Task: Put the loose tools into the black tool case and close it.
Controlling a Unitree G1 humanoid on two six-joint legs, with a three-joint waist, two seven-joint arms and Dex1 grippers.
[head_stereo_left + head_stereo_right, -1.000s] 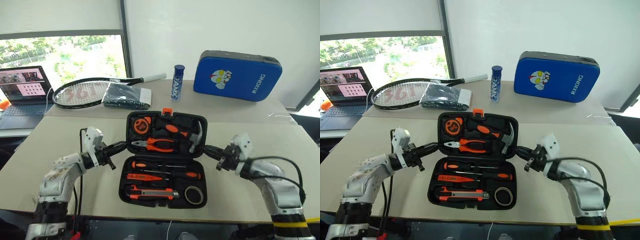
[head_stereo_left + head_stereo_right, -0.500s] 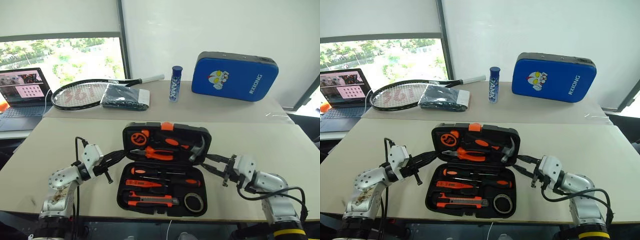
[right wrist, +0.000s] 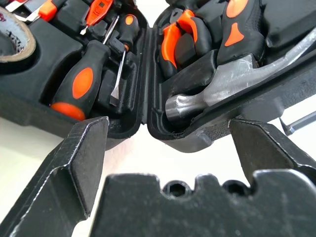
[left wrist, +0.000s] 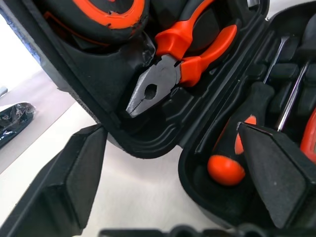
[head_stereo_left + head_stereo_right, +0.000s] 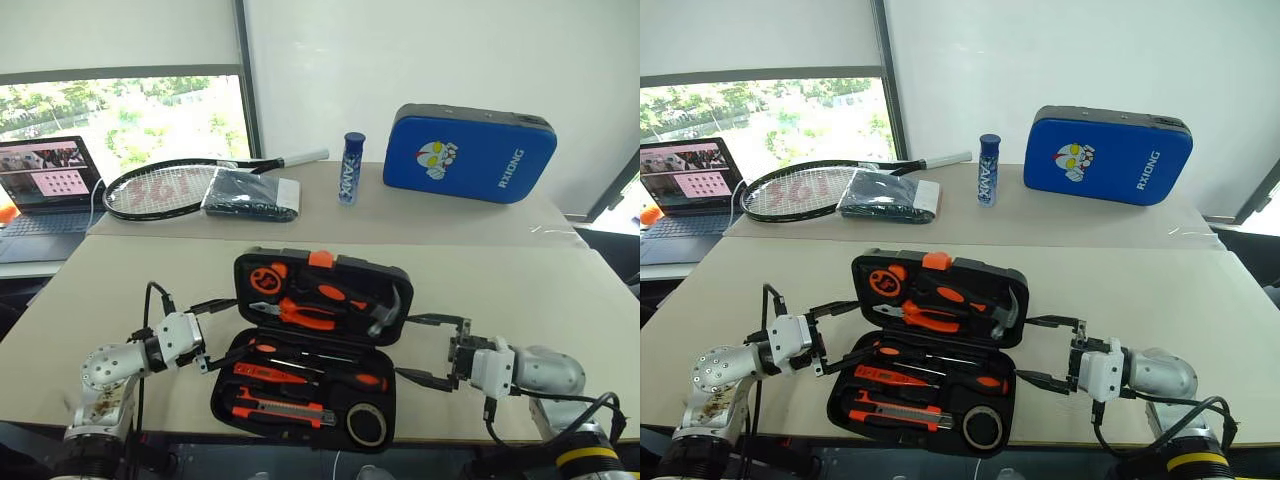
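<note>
A rounded black plastic tool case lay open at the desk's near edge, tools seated; both pincers, left and right, gaped empty beside its hinge, poised to fold it.

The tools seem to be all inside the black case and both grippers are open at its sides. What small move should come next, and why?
Probably bring both grippers in onto the raised lid's side edges. The black tool case stands half open with tools seated in its recesses, and the left gripper and right gripper wait open at the hinge line, holding nothing, so folding the lid down remains.
</note>
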